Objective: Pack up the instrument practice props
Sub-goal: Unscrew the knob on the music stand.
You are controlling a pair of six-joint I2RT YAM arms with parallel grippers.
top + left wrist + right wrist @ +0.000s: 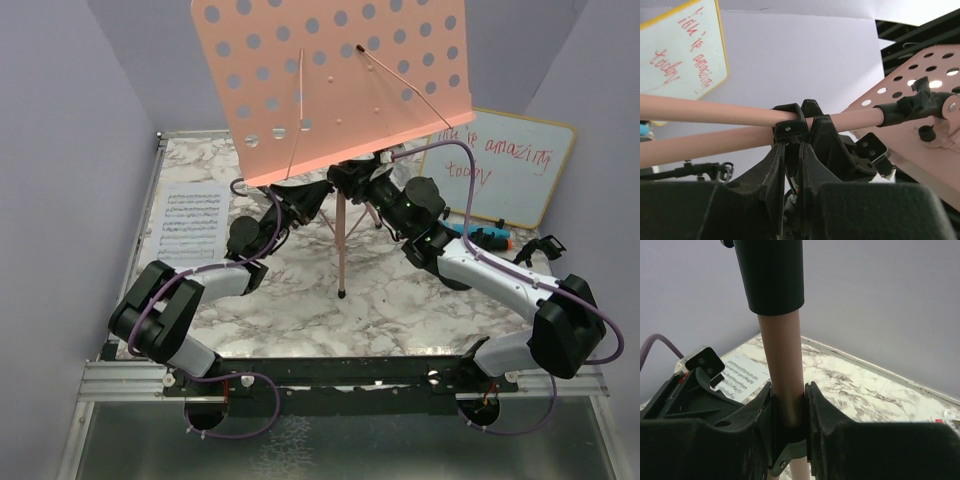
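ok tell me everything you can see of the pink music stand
Pink painted-metal music rack: perforated desk tilted back, atop a thin pink pole with a black collar, one leg's foot on the marble table. The right gripper's fingers clamp the pole; the left gripper is pressed against its tubes, grip unclear.

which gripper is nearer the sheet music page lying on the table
Left. The left gripper is up against the music rack pole, with the sheet-music page on the table off to its left. The right gripper grips the same pole from the other side, farther away.
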